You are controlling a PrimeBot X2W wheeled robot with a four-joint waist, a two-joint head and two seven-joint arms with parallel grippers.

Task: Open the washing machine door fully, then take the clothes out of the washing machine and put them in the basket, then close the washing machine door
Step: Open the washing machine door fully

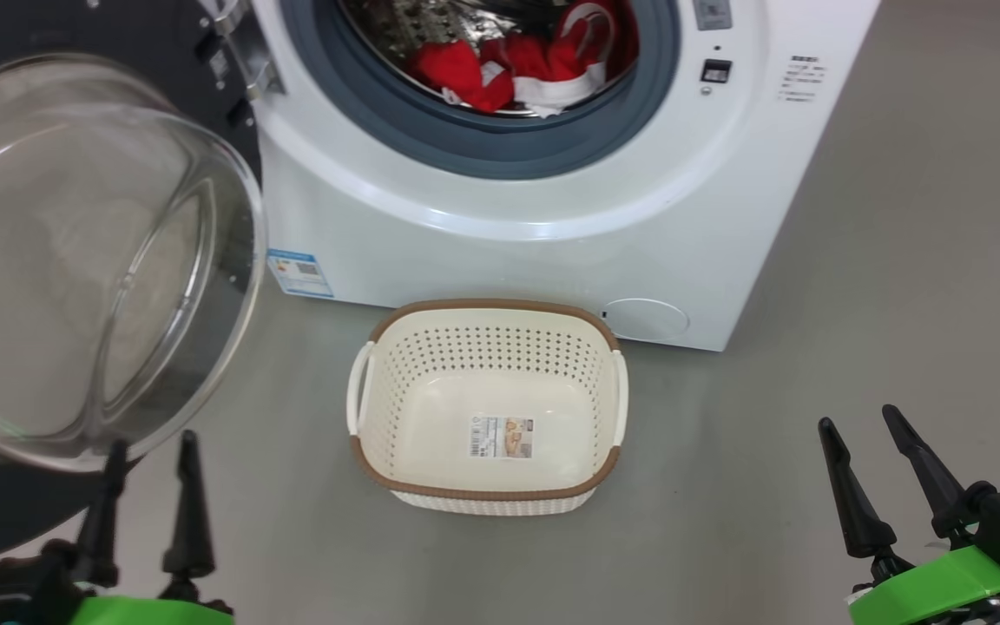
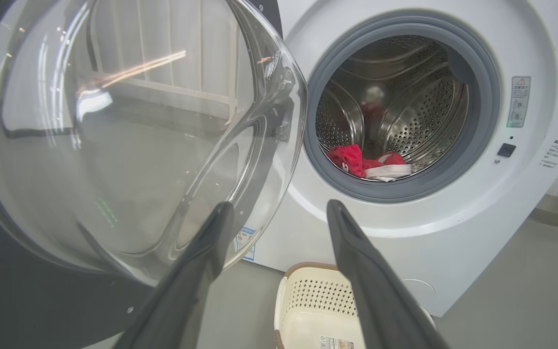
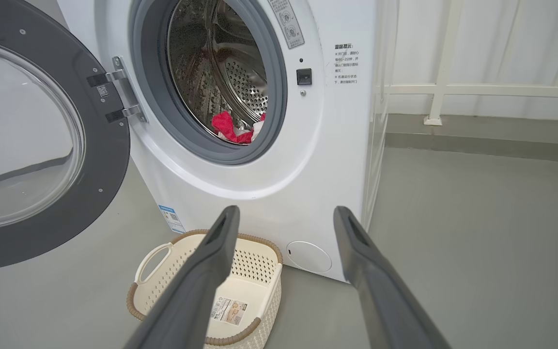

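mouth of the washing machine [image 1: 509,252]: seen unblocked | the washing machine door [image 1: 75,260]: swung out, glass bulge found close by left gripper [image 1: 153,438] | the basket [image 1: 491,305]: parked on floor below mouth

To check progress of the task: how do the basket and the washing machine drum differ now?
The basket holds no clothes; the drum holds the red clothes. The basket is cream plastic with a brown rim; the drum is shiny steel. The basket opens upward; the drum opens forward. Both have perforated walls.
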